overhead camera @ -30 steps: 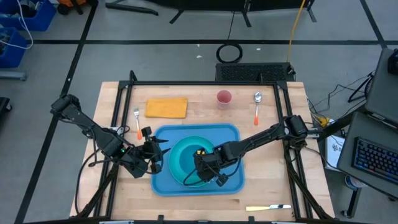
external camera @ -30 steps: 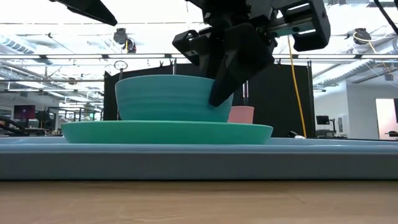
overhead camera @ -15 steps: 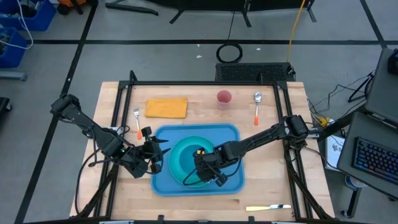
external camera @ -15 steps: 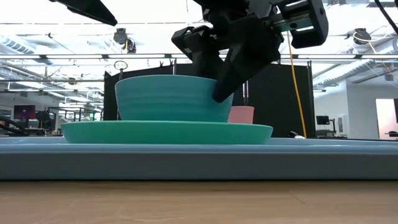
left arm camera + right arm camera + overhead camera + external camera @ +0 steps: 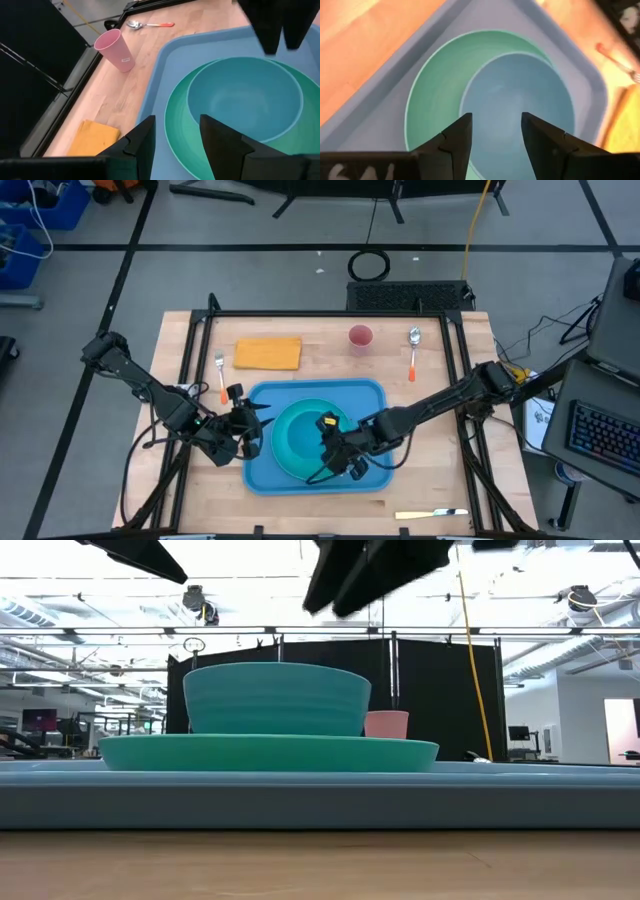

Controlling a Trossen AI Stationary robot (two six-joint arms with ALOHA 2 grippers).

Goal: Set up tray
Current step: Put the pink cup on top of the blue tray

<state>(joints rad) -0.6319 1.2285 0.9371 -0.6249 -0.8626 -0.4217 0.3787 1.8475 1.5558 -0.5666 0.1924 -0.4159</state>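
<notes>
The light-blue tray (image 5: pixel 372 396) lies on the wooden table. On it rests a round teal plate (image 5: pixel 283 442), and a teal bowl (image 5: pixel 306 426) stands upright on the plate (image 5: pixel 270 752). My right gripper (image 5: pixel 328 465) hovers open above the bowl's near-right side, touching nothing; its wrist view looks down into the bowl (image 5: pixel 517 100). My left gripper (image 5: pixel 255 430) waits open at the tray's left edge, pointing at the plate (image 5: pixel 180 120) and bowl (image 5: pixel 245 100).
Along the far side of the table lie an orange napkin (image 5: pixel 267 353), a fork (image 5: pixel 220 375), a pink cup (image 5: pixel 360 337) and a spoon (image 5: pixel 413 352). A knife (image 5: pixel 430 514) lies by the near edge. Bare wood shows on the tray's right and left.
My right gripper, which had its fingers at the bowl's rim, has risen clear of the bowl. The bowl has stayed on the plate where it was.
</notes>
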